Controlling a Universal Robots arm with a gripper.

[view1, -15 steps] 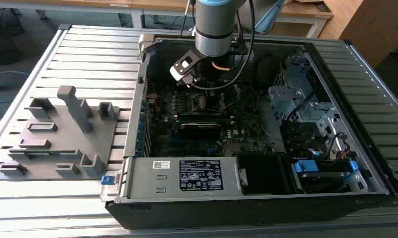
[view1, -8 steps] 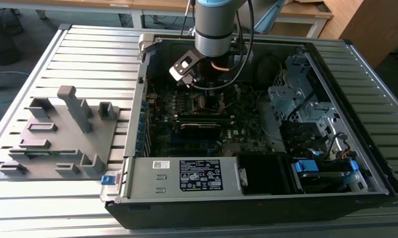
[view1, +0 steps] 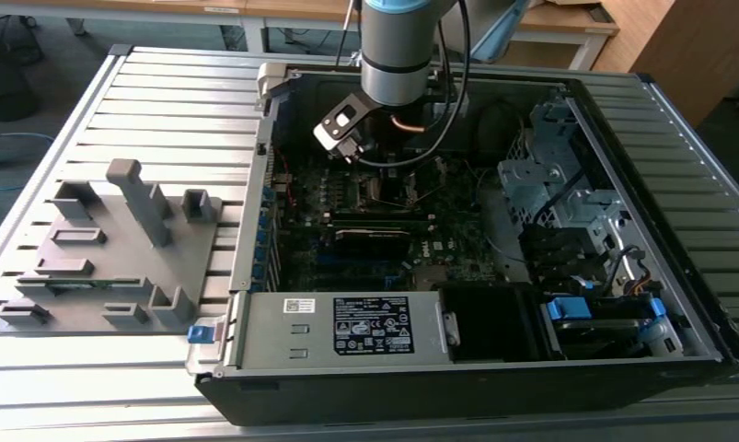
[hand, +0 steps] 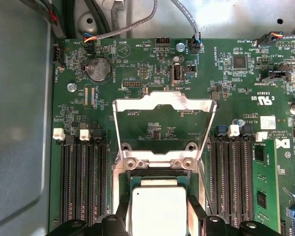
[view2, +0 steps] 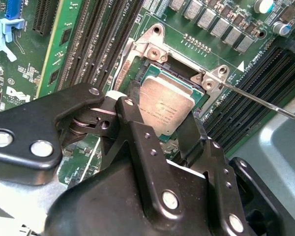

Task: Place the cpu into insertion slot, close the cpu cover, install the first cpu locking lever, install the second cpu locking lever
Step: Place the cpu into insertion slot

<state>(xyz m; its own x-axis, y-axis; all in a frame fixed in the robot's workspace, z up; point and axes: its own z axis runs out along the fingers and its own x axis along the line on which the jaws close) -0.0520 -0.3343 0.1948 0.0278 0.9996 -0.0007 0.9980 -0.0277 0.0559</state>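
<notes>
Slatted table [view1: 136, 110] holds the open case [view1: 467, 373] at the exterior view's centre; inside, the tool [view2: 164, 110] is clamped on the cpu [hand: 159, 209] at the insertion slot [hand: 157, 173], cpu cover [hand: 162, 102] raised. Best set it down level, corners matched, no pressing

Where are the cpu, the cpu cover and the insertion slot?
cpu [hand: 159, 209], first wrist view: centre of its silver face.
cpu cover [hand: 137, 104], first wrist view: end bar of the frame.
insertion slot [hand: 159, 162], first wrist view: silvery rim beside the cpu.
</notes>
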